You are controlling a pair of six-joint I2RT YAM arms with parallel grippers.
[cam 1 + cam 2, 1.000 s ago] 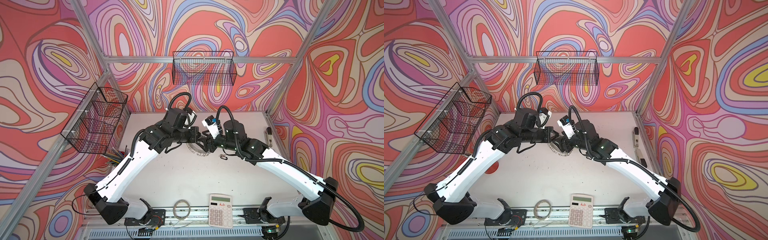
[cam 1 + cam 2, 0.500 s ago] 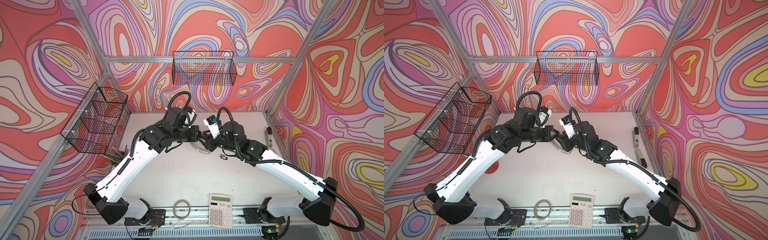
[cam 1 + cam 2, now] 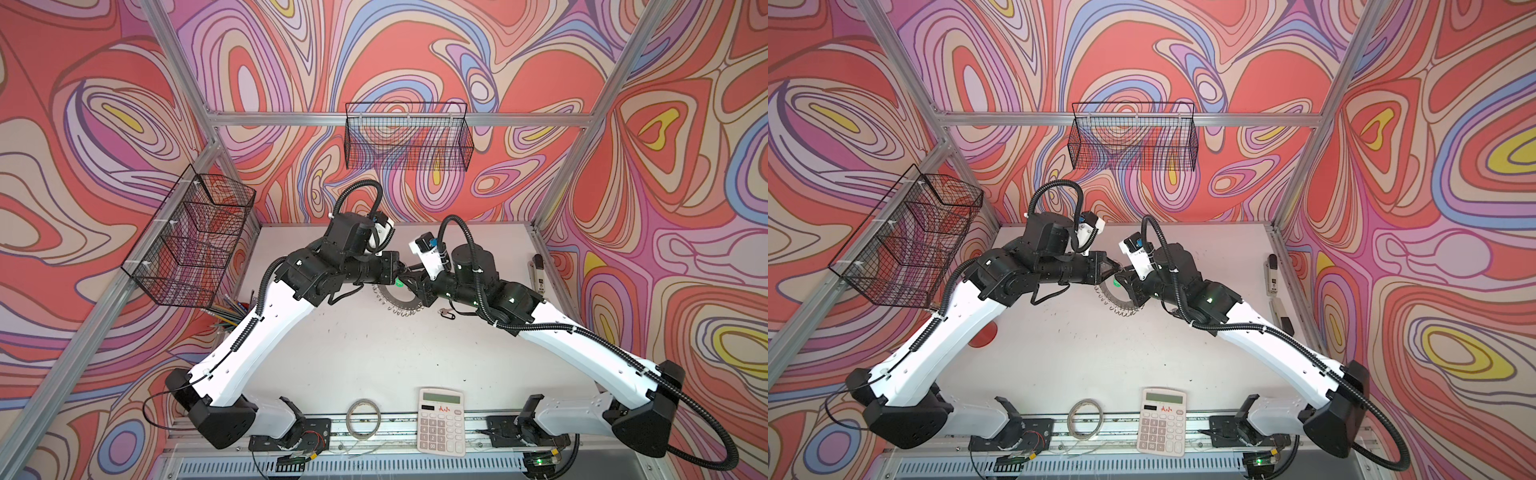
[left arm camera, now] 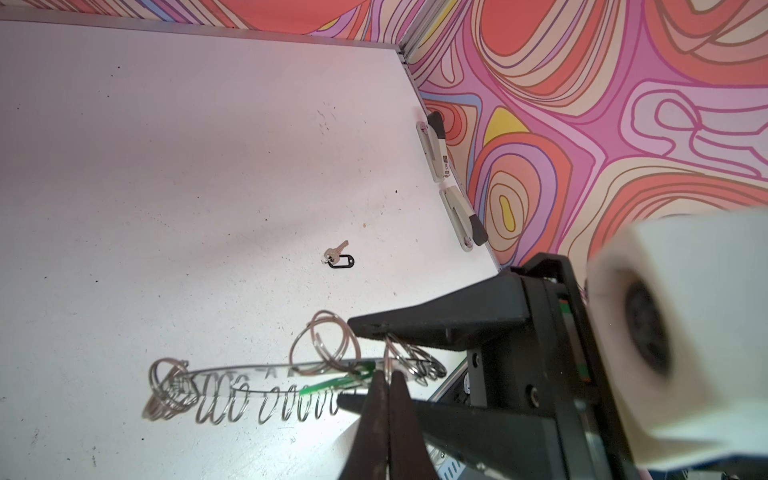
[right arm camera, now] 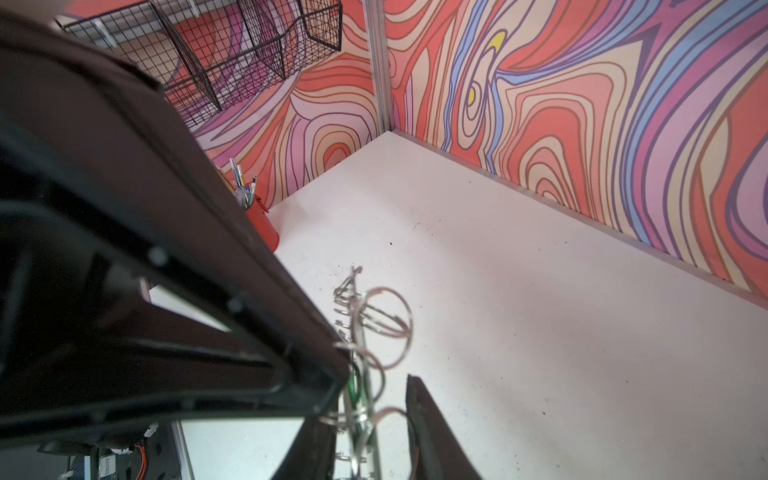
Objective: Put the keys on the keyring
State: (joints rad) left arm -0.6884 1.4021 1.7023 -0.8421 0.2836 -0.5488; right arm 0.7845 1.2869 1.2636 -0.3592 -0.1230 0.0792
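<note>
Coral, pink and lilac swirls cover the walls around a white surface (image 3: 374, 357). Two white-and-black arms reach in from the near edge and meet toward the back middle: the left arm (image 3: 266, 328) and the right arm (image 3: 582, 345). Two black wire baskets hang on the walls, a long one (image 3: 409, 141) at the back and a partitioned one (image 3: 191, 237) on the left. A white calculator (image 3: 440, 422) lies at the near edge, with a translucent tape roll (image 3: 349, 415) just beside it. Two staplers (image 4: 434, 149) lie end to end along the right edge. A red pen cup (image 5: 262, 228) stands under the left basket.

The keyring (image 3: 392, 300), a silver disc fringed with wire loops, sits below the two wrists, which partly hide it in both top views. The right jaws stand apart and straddle its rim, with loops between the fingers. In the right wrist view one finger (image 5: 419, 415) is clear of the metal. The left jaws are clenched tight on the keyring's rim, with the tag of the green-tagged key (image 4: 328, 384) beside the fingertips. Whether the disc is lifted off the surface I cannot tell. The black-tagged key (image 4: 340, 259) lies on the surface near the keyring, on the right arm's side and apart from both sets of jaws.
</note>
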